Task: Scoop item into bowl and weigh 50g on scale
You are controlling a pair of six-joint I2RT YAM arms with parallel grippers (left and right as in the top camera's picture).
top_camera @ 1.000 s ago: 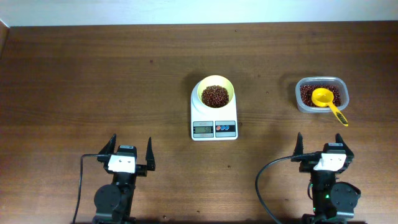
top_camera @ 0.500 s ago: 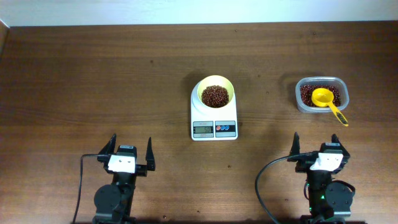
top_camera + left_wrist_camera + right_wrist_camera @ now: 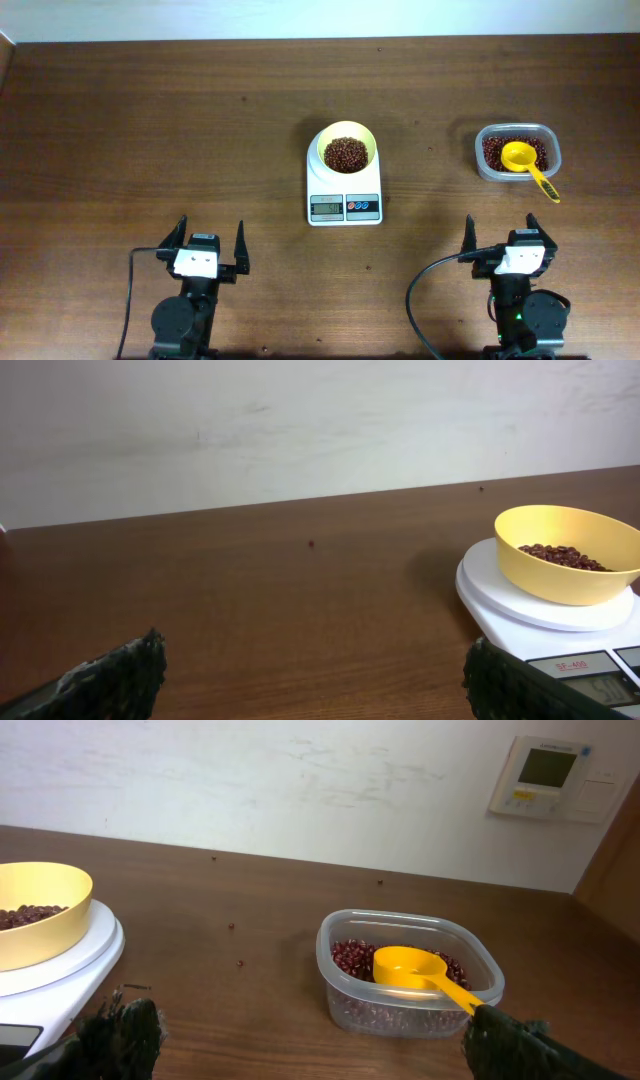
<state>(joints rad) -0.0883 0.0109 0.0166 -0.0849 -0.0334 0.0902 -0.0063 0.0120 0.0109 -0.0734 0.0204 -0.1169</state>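
Observation:
The pale yellow bowl [image 3: 346, 150] stands on the white scale [image 3: 344, 195] at the table's middle, holding a heap of red-brown beans [image 3: 346, 153]. Bowl [image 3: 568, 553] and scale [image 3: 545, 615] show at the right of the left wrist view, and bowl [image 3: 35, 912] and scale [image 3: 60, 965] at the left of the right wrist view. More beans [image 3: 497, 150] fill the clear tub [image 3: 518, 153]. My left gripper [image 3: 211, 245] is open and empty at the front left. My right gripper [image 3: 499, 236] is open and empty at the front right, short of the tub [image 3: 408, 973].
A yellow scoop [image 3: 525, 162] lies in the tub with its handle over the front right rim; it also shows in the right wrist view [image 3: 425, 972]. A few stray beans [image 3: 240, 963] lie on the wood. A wall panel [image 3: 548, 775] hangs behind.
My right gripper has shifted slightly left. The left arm, bowl, scale and tub have not moved.

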